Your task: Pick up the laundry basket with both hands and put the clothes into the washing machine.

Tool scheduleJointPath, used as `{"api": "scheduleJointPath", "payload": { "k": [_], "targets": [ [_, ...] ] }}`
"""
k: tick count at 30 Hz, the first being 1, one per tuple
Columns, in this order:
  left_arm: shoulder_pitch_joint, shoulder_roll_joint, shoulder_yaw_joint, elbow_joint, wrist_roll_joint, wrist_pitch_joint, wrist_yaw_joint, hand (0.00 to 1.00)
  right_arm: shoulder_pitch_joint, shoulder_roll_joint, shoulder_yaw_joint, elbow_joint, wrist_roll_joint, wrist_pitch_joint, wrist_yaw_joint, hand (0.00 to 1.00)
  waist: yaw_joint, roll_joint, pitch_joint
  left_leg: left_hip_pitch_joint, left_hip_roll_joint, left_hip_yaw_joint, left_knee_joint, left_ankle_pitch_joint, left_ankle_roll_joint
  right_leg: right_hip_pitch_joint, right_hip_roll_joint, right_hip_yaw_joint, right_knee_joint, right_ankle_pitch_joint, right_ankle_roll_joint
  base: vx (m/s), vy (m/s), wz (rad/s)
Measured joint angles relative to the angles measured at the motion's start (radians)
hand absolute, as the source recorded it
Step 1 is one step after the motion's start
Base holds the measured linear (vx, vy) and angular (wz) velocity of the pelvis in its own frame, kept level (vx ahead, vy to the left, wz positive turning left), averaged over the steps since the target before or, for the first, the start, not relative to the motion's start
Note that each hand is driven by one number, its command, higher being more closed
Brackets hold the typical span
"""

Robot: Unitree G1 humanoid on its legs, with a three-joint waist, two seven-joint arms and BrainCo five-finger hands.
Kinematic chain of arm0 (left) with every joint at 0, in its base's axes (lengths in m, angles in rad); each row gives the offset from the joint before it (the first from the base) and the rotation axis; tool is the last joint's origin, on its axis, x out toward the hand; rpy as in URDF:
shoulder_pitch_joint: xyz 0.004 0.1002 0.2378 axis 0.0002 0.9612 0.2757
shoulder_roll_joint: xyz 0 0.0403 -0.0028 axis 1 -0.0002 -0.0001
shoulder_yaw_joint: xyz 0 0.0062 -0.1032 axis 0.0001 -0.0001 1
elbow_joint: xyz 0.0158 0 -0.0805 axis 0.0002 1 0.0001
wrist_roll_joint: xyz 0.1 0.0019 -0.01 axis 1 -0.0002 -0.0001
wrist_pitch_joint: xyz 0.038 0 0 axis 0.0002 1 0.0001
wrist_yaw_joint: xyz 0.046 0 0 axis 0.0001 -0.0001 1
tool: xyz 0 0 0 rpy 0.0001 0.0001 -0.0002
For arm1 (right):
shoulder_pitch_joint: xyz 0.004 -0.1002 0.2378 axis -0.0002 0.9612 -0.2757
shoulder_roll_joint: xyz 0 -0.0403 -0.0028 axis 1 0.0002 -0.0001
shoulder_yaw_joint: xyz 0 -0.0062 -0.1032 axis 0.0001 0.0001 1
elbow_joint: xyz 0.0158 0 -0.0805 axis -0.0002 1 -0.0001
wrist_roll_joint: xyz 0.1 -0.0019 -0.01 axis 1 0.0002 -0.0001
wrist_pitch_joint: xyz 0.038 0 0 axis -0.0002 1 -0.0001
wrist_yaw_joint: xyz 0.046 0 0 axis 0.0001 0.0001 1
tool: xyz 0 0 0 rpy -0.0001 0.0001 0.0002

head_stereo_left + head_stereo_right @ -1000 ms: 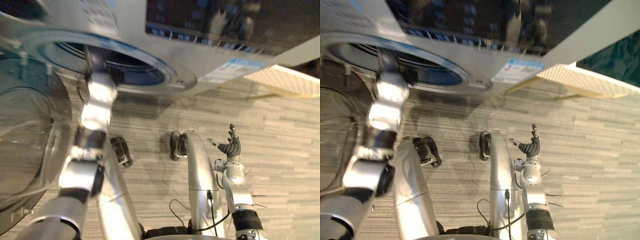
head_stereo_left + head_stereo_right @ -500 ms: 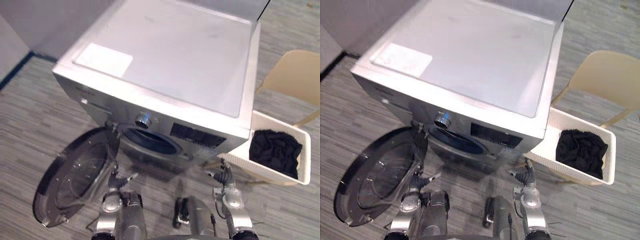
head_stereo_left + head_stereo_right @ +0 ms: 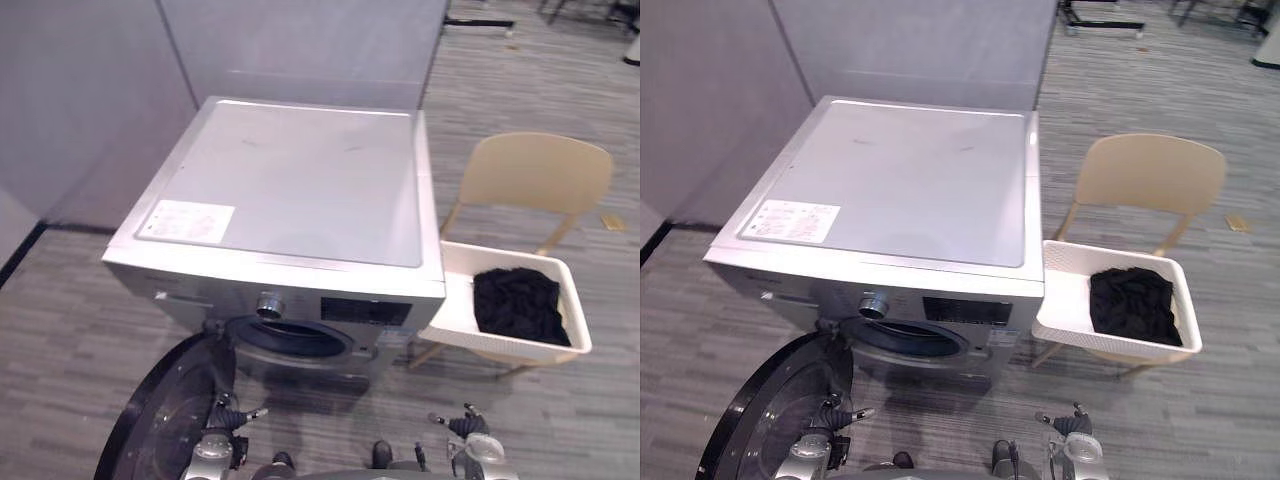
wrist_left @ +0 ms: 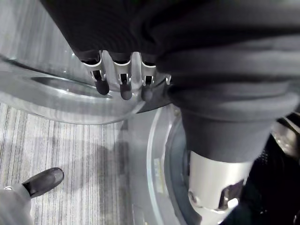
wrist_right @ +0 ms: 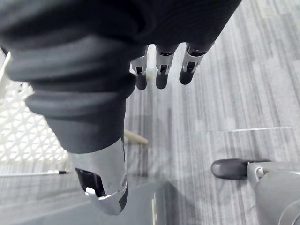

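both low, fingers loose, holding nothing: left hand (image 3: 228,415) by silver washing machine's (image 3: 300,190) open round door (image 3: 160,430), right hand (image 3: 466,426) short of white lattice laundry basket (image 3: 480,340) with black clothes (image 3: 515,303).

Before you: satin silver metal washing machine (image 3: 300,180), matt black cloth clothes (image 3: 515,305), white latticed plastic laundry basket (image 3: 456,300).

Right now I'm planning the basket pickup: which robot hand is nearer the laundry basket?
The right robot hand, on the same side of the washing machine as the laundry basket; the left robot hand is across by the open door.
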Motion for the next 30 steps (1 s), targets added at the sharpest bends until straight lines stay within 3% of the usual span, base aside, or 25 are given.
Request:
{"api": "scheduleJointPath", "payload": {
  "k": [1,2,3,4,5,7,8,9,10,11,12,13,14,15,16,17,19,21,22,25,26,27,28,29,30],
  "targets": [
    [0.001,0.000,0.000,0.000,0.000,0.000,0.000,0.00,-0.009,-0.001,0.012,0.000,0.000,0.000,0.000,0.00,0.001,0.000,0.001,0.000,0.010,0.032,0.006,-0.006,0.004,-0.015,0.012,-0.017,-0.018,0.035,-0.007,-0.13,-0.068,-1.93],
    [-0.001,0.004,0.000,-0.001,0.000,-0.001,0.000,0.00,-0.031,0.006,0.032,-0.002,0.000,0.001,-0.001,0.00,0.007,-0.012,0.013,0.012,0.035,0.114,0.025,-0.019,0.012,-0.017,0.003,-0.146,-0.060,0.019,-0.054,-0.18,-0.151,-1.82],
    [-0.019,-0.002,-0.002,0.006,0.001,0.000,0.000,0.00,-0.041,-0.006,0.032,-0.003,0.000,0.001,-0.001,0.00,0.002,0.006,0.035,0.036,0.062,0.185,0.036,-0.038,0.005,-0.045,-0.043,-0.393,0.029,-0.065,-0.138,-0.18,-0.144,-1.75],
    [-0.024,-0.005,-0.009,0.003,0.002,-0.001,0.000,0.00,-0.040,-0.009,0.036,-0.002,0.000,0.001,-0.002,0.00,0.001,0.010,0.037,0.047,0.074,0.224,0.049,-0.045,-0.004,-0.055,-0.077,-0.521,0.082,-0.111,-0.159,-0.13,-0.135,-1.98],
    [-0.012,-0.005,-0.023,0.003,0.003,-0.003,0.001,0.00,-0.034,-0.014,0.061,0.001,-0.001,0.001,-0.009,0.00,0.007,0.019,0.042,0.082,0.108,0.316,0.097,-0.089,-0.024,-0.034,-0.146,-0.773,0.148,-0.160,-0.181,-0.03,-0.077,-1.84],
    [0.014,-0.006,-0.027,0.003,0.005,-0.006,0.001,0.00,-0.046,-0.016,0.103,0.001,-0.004,0.003,-0.015,0.00,0.019,0.039,0.042,0.116,0.162,0.430,0.140,-0.121,-0.065,-0.026,-0.176,-0.900,0.219,-0.170,-0.177,0.01,-0.214,-2.20],
    [0.022,-0.002,-0.031,0.004,0.009,-0.005,0.002,0.00,-0.056,-0.019,0.121,0.000,-0.005,0.003,-0.018,0.00,0.011,0.027,0.037,0.127,0.196,0.478,0.201,-0.147,-0.096,-0.050,-0.185,-0.868,0.304,-0.199,-0.161,0.14,-0.315,-2.25],
    [0.028,0.000,-0.029,0.005,0.016,-0.005,0.003,0.00,-0.055,-0.033,0.133,0.001,-0.009,0.003,-0.019,0.00,0.016,0.034,0.041,0.151,0.265,0.512,0.347,-0.187,-0.123,-0.069,-0.159,-0.805,0.364,-0.236,-0.128,0.19,-0.245,-1.77],
    [0.029,-0.003,-0.029,0.005,0.019,-0.006,0.004,0.00,-0.056,-0.046,0.145,0.003,-0.014,0.003,-0.020,0.00,0.027,0.055,0.055,0.151,0.321,0.489,0.433,-0.199,-0.100,-0.066,-0.117,-0.764,0.366,-0.246,-0.135,0.21,-0.241,-2.12],
    [0.031,-0.008,-0.029,0.010,0.020,-0.008,0.001,0.00,-0.062,-0.053,0.163,0.006,-0.022,0.004,-0.022,0.00,0.053,0.074,0.068,0.092,0.431,0.373,0.665,-0.168,0.120,-0.059,-0.042,-0.693,0.346,-0.256,-0.163,0.15,-0.260,-2.20],
    [0.041,-0.022,-0.028,0.010,0.019,-0.008,0.002,0.00,-0.069,-0.050,0.167,0.008,-0.023,0.005,-0.024,0.00,0.068,0.075,0.078,-0.018,0.441,0.158,0.829,-0.140,0.185,-0.044,0.010,-0.621,0.301,-0.244,-0.173,0.14,-0.254,-2.12],
    [0.043,-0.030,-0.028,0.010,0.017,-0.008,0.002,0.00,-0.075,-0.053,0.168,0.010,-0.024,0.005,-0.025,0.00,0.068,0.074,0.083,-0.078,0.394,0.045,0.874,-0.168,0.134,-0.036,0.021,-0.590,0.283,-0.238,-0.174,0.13,-0.167,-1.68],
    [0.045,-0.034,-0.021,0.005,0.016,-0.015,0.002,0.00,-0.079,-0.058,0.167,0.011,-0.024,0.006,-0.026,0.00,0.069,0.075,0.094,-0.150,0.314,-0.082,0.907,-0.200,0.081,-0.011,0.036,-0.554,0.249,-0.227,-0.167,0.25,-0.096,-1.40],
    [0.052,-0.031,-0.023,0.005,0.015,-0.020,0.005,0.00,-0.079,-0.061,0.167,0.020,-0.023,0.011,-0.027,0.00,0.072,0.068,0.107,-0.215,0.215,-0.185,0.891,-0.219,0.056,0.034,0.052,-0.527,0.200,-0.214,-0.152,0.33,-0.068,-1.54],
    [0.062,-0.037,-0.023,0.001,0.001,-0.018,0.014,0.00,-0.078,-0.061,0.161,0.023,-0.022,0.019,-0.031,0.00,0.074,0.077,0.111,-0.263,0.138,-0.245,0.831,-0.223,0.054,0.077,0.071,-0.491,0.156,-0.200,-0.143,0.35,-0.050,-1.27],
    [0.063,-0.044,-0.024,-0.002,-0.005,-0.019,0.019,0.00,-0.078,-0.061,0.160,0.023,-0.022,0.020,-0.036,0.00,0.074,0.081,0.113,-0.284,0.102,-0.262,0.782,-0.222,0.054,0.095,0.081,-0.475,0.134,-0.193,-0.144,0.24,0.001,-0.92],
    [0.051,-0.057,-0.029,-0.007,-0.007,-0.020,0.020,0.00,-0.080,-0.070,0.159,0.021,-0.022,0.020,-0.048,0.00,0.083,0.094,0.120,-0.344,-0.002,-0.294,0.519,-0.210,0.038,0.143,0.101,-0.427,0.065,-0.183,-0.135,0.31,0.025,-0.63],
    [0.041,-0.060,-0.027,-0.014,-0.012,-0.019,0.019,0.00,-0.079,-0.065,0.160,0.023,-0.021,0.021,-0.049,0.00,0.108,0.083,0.136,-0.347,-0.067,-0.290,0.311,-0.083,0.061,0.195,0.105,-0.401,-0.002,-0.176,-0.124,0.42,0.040,-0.42],
    [0.042,-0.057,-0.024,-0.022,-0.011,-0.018,0.019,0.00,-0.080,-0.058,0.163,0.020,-0.021,0.021,-0.051,0.00,0.127,0.069,0.136,-0.325,-0.085,-0.251,0.249,-0.006,0.102,0.226,0.098,-0.386,-0.048,-0.167,-0.115,0.47,0.049,-0.07],
    [0.021,-0.054,0.001,-0.035,-0.012,-0.018,0.018,0.00,-0.118,-0.060,0.166,0.006,-0.021,0.022,-0.061,0.00,0.125,0.038,0.155,-0.376,-0.111,-0.181,0.296,-0.036,0.162,0.234,0.073,-0.392,-0.054,-0.182,-0.087,0.44,0.080,0.44],
    [0.026,-0.066,0.034,-0.032,-0.012,-0.016,0.019,0.00,-0.125,-0.062,0.171,0.014,-0.022,0.021,-0.064,0.00,0.129,0.039,0.156,-0.384,-0.112,-0.178,0.302,-0.055,0.198,0.222,0.064,-0.421,0.031,-0.236,-0.032,0.49,0.140,0.43],
    [0.038,-0.056,0.036,-0.029,-0.012,-0.015,0.018,0.00,-0.131,-0.056,0.177,0.023,-0.022,0.019,-0.066,0.00,0.130,0.031,0.162,-0.334,-0.115,-0.167,0.285,-0.075,0.224,0.187,0.031,-0.438,0.243,-0.321,0.039,0.53,0.124,0.52],
    [0.039,-0.049,0.036,-0.028,-0.013,-0.014,0.018,0.00,-0.131,-0.048,0.182,0.025,-0.022,0.018,-0.065,0.00,0.129,0.013,0.168,-0.303,-0.122,-0.171,0.291,-0.079,0.227,0.149,0.003,-0.445,0.391,-0.340,0.077,0.53,0.072,0.77],
    [0.040,-0.033,0.034,-0.029,-0.018,-0.014,0.018,0.00,-0.138,-0.037,0.185,0.031,-0.022,0.019,-0.061,0.00,0.126,-0.004,0.169,-0.272,-0.135,-0.226,0.313,-0.102,0.236,0.057,-0.057,-0.453,0.679,-0.312,0.123,0.48,0.012,1.02],
    [0.039,-0.027,0.020,-0.032,-0.019,-0.014,0.019,0.00,-0.136,-0.038,0.182,0.033,-0.022,0.019,-0.061,0.00,0.122,-0.004,0.170,-0.243,-0.144,-0.276,0.317,-0.118,0.235,0.013,-0.093,-0.471,0.822,-0.320,0.110,0.59,-0.013,1.45]
  ]
}}
